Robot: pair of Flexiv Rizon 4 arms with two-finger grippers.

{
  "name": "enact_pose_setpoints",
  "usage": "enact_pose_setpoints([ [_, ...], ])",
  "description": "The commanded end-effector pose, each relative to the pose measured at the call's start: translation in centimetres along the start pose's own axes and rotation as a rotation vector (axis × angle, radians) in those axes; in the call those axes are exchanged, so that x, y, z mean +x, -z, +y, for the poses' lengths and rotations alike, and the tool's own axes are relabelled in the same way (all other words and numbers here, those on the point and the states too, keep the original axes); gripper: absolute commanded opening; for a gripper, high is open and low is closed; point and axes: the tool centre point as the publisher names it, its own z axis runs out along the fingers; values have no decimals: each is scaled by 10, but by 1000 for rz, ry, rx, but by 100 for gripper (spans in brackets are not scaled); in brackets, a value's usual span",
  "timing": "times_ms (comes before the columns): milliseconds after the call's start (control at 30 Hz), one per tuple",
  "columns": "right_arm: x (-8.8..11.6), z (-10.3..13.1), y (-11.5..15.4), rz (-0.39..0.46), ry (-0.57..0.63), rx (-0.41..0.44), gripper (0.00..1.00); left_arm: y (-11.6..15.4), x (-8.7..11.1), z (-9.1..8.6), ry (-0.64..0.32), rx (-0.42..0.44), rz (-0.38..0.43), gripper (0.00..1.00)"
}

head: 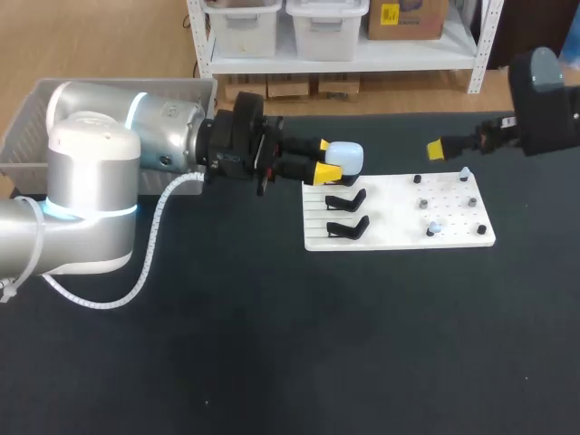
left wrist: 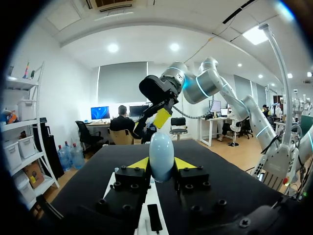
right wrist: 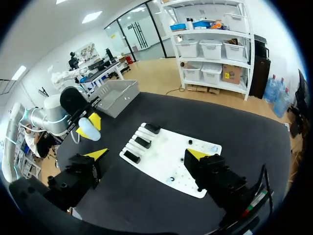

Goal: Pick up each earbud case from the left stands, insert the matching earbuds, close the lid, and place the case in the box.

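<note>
Head view: the case (head: pixel 343 156) is at upper centre, clamped between the tips of the left gripper (head: pixel 326 159), above the upper left corner of the board (head: pixel 399 237). The right gripper (right wrist: pixel 146 155) stands wide apart, empty. Hold the case upright and steady, with the lid end free for the right gripper.

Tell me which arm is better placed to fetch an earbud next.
Right: the right gripper is open near the peg side of the board; the left gripper is shut on the case.
</note>
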Motion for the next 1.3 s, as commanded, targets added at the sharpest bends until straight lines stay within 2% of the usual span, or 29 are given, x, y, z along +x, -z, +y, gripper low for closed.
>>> enact_pose_setpoints([
  [33,5,17,2,13,13,-8,100,-2,5,4,-1,-4,-15,0],
  [300,7,51,-13,55,47,-58,100,-7,6,5,7,-12,-24,0],
  [533,5,69,-25,78,67,-98,100,-9,7,4,7,-28,-37,0],
  [867,2,85,-40,105,78,-142,100,-9,9,3,0,-47,-36,0],
  [1300,0,87,-60,137,64,-179,100,-9,9,3,0,-47,-36,0],
])
